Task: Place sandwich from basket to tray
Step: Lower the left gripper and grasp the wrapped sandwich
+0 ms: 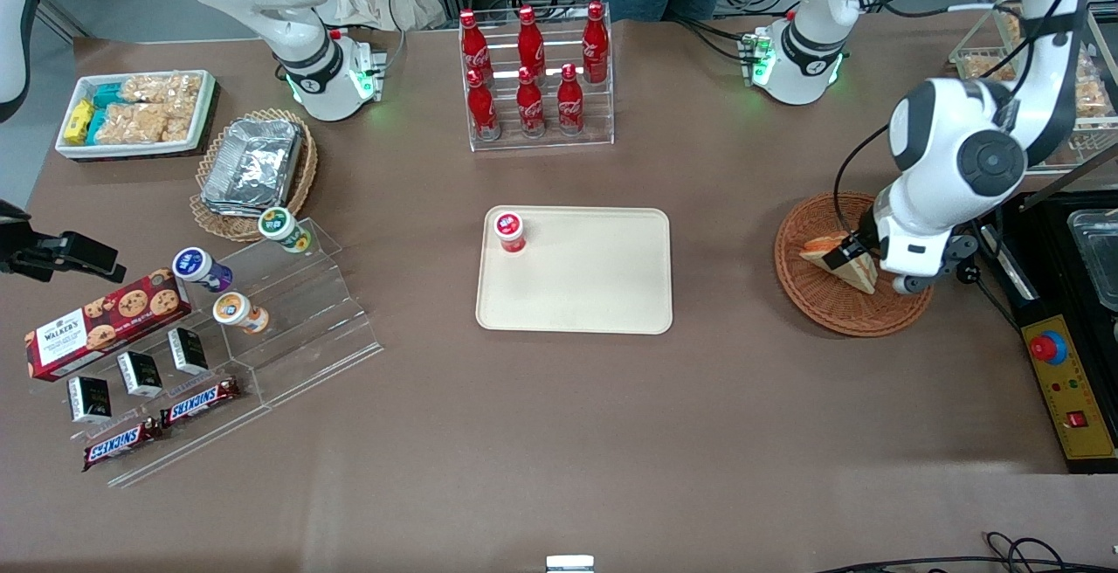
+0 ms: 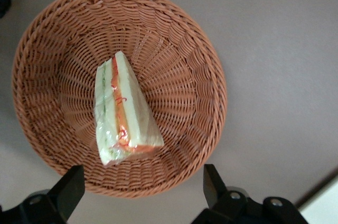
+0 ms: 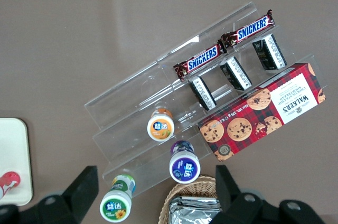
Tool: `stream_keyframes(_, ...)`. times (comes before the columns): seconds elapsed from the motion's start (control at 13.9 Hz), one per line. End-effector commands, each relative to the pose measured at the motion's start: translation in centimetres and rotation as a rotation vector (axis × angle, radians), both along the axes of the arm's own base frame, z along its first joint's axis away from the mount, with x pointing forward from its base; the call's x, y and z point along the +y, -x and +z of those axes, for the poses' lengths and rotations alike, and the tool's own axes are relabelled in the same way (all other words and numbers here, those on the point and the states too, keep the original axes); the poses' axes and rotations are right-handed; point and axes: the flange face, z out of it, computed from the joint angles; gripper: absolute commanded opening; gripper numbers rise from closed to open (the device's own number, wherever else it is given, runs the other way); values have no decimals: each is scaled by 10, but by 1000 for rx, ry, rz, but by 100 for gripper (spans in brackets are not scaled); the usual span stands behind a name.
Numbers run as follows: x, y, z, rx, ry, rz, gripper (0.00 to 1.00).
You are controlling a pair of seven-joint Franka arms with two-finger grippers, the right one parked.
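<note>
The sandwich (image 1: pixel 849 273) is a wrapped triangular wedge of white bread with orange filling. It lies in the round reddish-brown wicker basket (image 1: pixel 808 302) toward the working arm's end of the table. In the left wrist view the sandwich (image 2: pixel 124 110) lies near the middle of the basket (image 2: pixel 195 55). My left gripper (image 1: pixel 852 250) hovers above the basket, over the sandwich, open and empty. Its fingers (image 2: pixel 71 182) stand wide apart and touch nothing. The cream tray (image 1: pixel 594 293) lies flat at the table's middle, well apart from the basket.
A small red-capped cup (image 1: pixel 509 231) stands on the tray's corner. A rack of red cola bottles (image 1: pixel 533 75) stands farther from the camera than the tray. A yellow control box (image 1: pixel 1070 390) and a black appliance (image 1: pixel 1074 232) sit beside the basket.
</note>
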Motion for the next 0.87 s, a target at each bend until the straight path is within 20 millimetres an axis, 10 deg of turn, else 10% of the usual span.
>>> stream_keyframes(0.0,2,-1,-29,-4,-59,56,100)
stream_keyframes(0.79,21,34,-78,14,-74,118,100)
